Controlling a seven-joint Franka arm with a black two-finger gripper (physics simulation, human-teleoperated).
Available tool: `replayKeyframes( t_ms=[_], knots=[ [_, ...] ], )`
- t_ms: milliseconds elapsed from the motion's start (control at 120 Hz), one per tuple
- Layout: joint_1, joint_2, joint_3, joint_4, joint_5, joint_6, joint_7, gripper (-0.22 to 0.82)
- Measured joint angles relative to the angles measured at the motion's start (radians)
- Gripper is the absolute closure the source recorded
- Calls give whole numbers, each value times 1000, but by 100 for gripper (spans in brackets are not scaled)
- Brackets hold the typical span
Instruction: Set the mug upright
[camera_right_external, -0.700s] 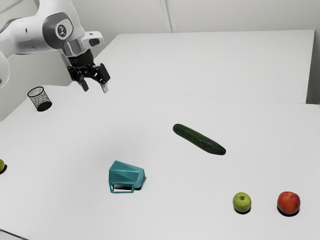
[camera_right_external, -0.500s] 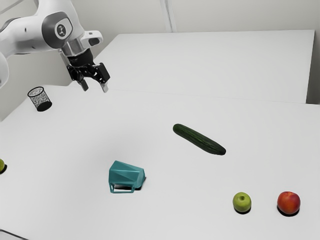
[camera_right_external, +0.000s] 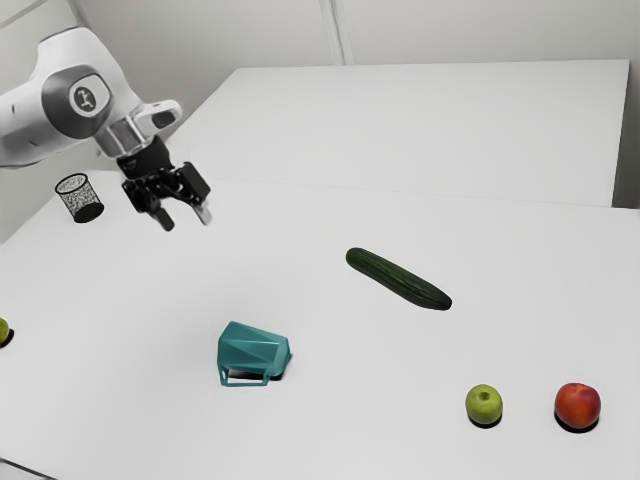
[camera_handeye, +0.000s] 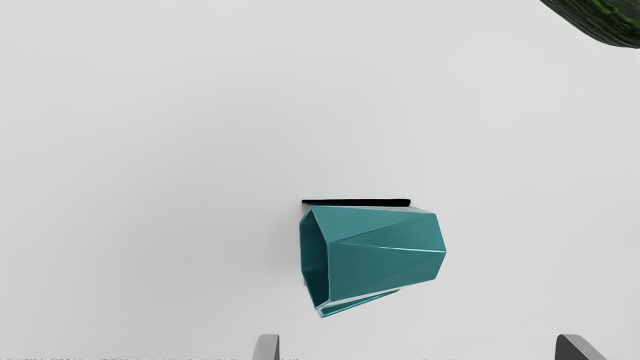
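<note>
Your black two-finger gripper (camera_right_external: 186, 219) hangs above smooth white table (camera_right_external: 330, 430), far, at exterior view's left, fingers apart. Your teal faceted mug (camera_right_external: 253, 350) lies on its side, near, mouth toward exterior view's left; long green cucumber (camera_right_external: 398, 279) farther, toward exterior view's right.

The mug (camera_right_external: 252, 350) is on its side on the table (camera_right_external: 150, 420). A cucumber (camera_right_external: 398, 279), an apple (camera_right_external: 484, 404) and another fruit (camera_right_external: 577, 405) are nearer the exterior view's right.

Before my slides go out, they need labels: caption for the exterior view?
Open gripper above a table where a mug lies on its side, with a cucumber and fruit.
</note>
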Motion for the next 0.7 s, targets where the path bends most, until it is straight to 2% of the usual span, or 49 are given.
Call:
replayKeyframes(
  t_ms=[150,417,700],
  knots=[
    [8,-12,49,-113,-127,19,53,0],
    [13,8,78,-268,-289,81,178,0],
    [18,78,92,-335,-384,138,295,0]
  ],
)
